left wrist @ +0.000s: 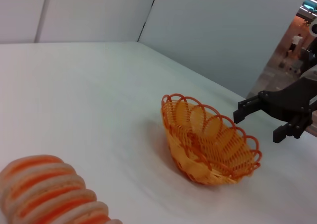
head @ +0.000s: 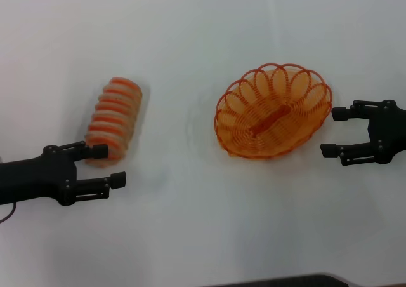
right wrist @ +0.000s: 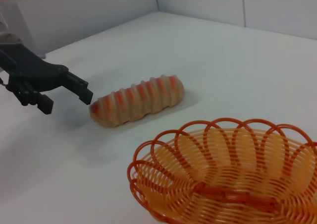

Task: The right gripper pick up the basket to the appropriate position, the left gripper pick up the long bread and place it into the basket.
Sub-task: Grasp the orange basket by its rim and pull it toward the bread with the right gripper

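The orange wire basket (head: 273, 112) stands empty on the white table, right of centre. My right gripper (head: 330, 132) is open just to the right of its rim, not touching it. The long bread (head: 114, 119) lies on the table at the left, pale tan with orange stripes. My left gripper (head: 111, 165) is open at the bread's near end, apart from it. The left wrist view shows the bread (left wrist: 47, 194), the basket (left wrist: 210, 144) and the right gripper (left wrist: 257, 125). The right wrist view shows the bread (right wrist: 138, 100), the basket (right wrist: 228, 174) and the left gripper (right wrist: 67, 101).
The white table (head: 190, 223) stretches around both objects, with a bare strip between bread and basket. A dark edge (head: 285, 280) shows at the bottom of the head view. Grey walls (left wrist: 223, 30) stand behind the table.
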Available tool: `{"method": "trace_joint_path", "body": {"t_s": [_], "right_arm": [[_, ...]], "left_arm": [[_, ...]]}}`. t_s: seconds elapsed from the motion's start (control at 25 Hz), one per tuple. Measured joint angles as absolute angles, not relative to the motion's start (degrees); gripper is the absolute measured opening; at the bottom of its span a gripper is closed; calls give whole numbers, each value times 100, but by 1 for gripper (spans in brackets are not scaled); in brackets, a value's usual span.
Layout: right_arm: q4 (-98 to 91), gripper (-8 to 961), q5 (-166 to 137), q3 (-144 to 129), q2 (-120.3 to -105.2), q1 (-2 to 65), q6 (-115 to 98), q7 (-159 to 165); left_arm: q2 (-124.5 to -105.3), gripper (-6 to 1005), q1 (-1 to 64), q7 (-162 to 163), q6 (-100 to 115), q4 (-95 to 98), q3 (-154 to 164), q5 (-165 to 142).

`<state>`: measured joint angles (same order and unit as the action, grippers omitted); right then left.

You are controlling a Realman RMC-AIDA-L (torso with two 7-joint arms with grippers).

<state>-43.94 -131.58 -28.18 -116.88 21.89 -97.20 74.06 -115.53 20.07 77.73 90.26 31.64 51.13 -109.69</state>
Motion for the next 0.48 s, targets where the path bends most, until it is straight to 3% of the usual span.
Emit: {"method": "trace_joint_path", "body": {"t_s": [0.48], "right_arm": [[-4402, 916, -13154, -2817, -11702, 2190, -9720, 7409]], "left_arm": [[-11548, 824, 2013, 7778, 9022, 3164, 5001, -10969]]}}
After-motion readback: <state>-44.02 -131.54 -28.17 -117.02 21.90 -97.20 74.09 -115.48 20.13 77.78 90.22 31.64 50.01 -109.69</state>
